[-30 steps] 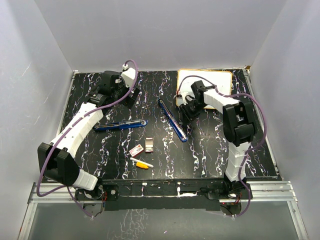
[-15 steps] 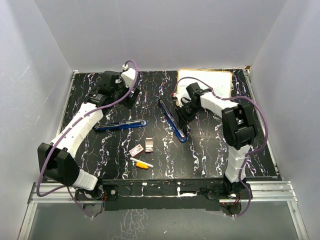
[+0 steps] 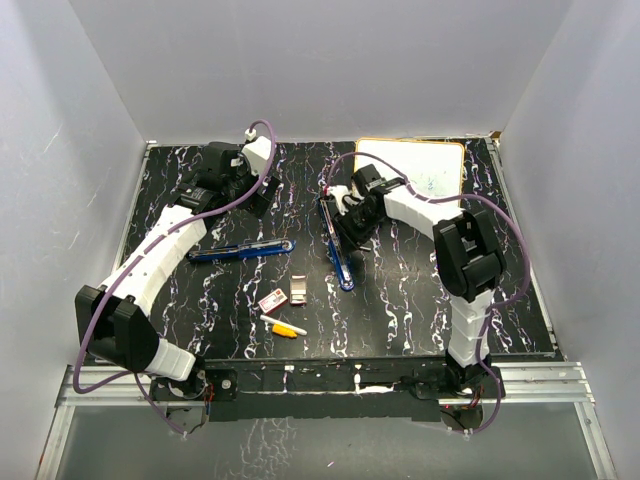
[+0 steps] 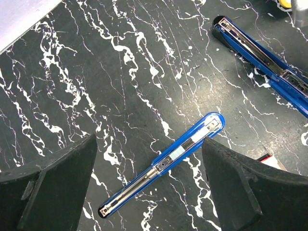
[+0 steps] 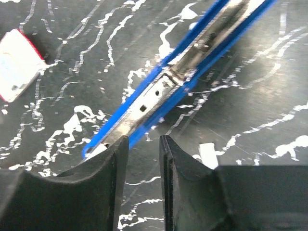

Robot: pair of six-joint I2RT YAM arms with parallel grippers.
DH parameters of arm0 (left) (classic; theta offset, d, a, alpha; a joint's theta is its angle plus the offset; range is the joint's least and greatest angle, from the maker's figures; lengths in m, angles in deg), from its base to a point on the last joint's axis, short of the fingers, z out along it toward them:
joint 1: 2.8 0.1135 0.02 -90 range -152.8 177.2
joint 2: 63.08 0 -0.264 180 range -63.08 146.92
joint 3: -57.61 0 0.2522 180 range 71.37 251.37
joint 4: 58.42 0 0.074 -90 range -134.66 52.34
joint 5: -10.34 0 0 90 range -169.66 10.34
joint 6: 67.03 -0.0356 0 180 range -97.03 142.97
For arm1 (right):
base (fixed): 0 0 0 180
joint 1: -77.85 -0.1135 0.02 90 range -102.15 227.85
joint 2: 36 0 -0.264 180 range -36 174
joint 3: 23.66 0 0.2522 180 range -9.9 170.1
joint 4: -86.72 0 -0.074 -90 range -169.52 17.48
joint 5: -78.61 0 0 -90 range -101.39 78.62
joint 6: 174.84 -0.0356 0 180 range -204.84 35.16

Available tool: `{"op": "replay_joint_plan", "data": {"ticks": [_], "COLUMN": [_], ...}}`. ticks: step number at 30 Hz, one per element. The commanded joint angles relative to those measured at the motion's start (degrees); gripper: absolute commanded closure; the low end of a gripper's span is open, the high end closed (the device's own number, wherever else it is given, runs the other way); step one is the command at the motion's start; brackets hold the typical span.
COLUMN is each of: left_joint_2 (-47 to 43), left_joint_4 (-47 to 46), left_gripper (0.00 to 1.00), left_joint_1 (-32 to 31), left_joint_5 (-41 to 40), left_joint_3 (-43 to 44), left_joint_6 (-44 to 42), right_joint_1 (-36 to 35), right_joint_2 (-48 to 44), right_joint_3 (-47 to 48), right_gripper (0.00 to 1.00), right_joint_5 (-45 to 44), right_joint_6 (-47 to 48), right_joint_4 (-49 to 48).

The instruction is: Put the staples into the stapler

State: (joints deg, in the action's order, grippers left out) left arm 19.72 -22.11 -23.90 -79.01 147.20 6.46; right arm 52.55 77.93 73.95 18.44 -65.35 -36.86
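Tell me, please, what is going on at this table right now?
Two arms are set to load a stapler. The right gripper sits low near the middle of one opened blue stapler, fingers nearly closed beside it. The left gripper hangs open above the other blue piece. The staples and their box lie untouched nearer the front.

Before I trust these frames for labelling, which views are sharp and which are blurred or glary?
Top external: evenly lit, sharp, soft shadows; the stapler is small. Left wrist: crisp on the second stapler, its own fingers dark and soft-edged. Right wrist: stapler close and smeared, glare on its metal rail and the glossy table.
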Motion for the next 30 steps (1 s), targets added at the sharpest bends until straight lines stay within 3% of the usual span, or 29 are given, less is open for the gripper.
{"op": "replay_joint_plan", "data": {"ticks": [1, 5, 13, 30], "left_joint_2": [-3.14, -3.14, -3.18, -2.74], "left_joint_4": [0.57, 0.57, 0.44, 0.53], "left_gripper": [0.12, 0.12, 0.11, 0.11], "left_joint_1": [0.27, 0.27, 0.27, 0.27], "left_joint_5": [0.37, 0.82, 1.00, 1.38], "left_joint_3": [-0.18, -0.12, -0.33, -0.16], "left_joint_6": [-0.41, -0.36, -0.37, -0.36], "right_joint_1": [0.53, 0.84, 1.75, 2.23], "right_joint_2": [-7.14, -11.17, -12.57, -8.38], "right_joint_3": [-1.41, -5.85, -10.81, -13.75], "right_gripper": [0.62, 0.53, 0.43, 0.48], "right_joint_5": [-7.56, -13.04, -13.82, -11.27], "right_joint_6": [4.07, 9.45, 14.90, 19.84], "right_joint_4": [-4.98, -7.47, -9.86, -12.94]}}
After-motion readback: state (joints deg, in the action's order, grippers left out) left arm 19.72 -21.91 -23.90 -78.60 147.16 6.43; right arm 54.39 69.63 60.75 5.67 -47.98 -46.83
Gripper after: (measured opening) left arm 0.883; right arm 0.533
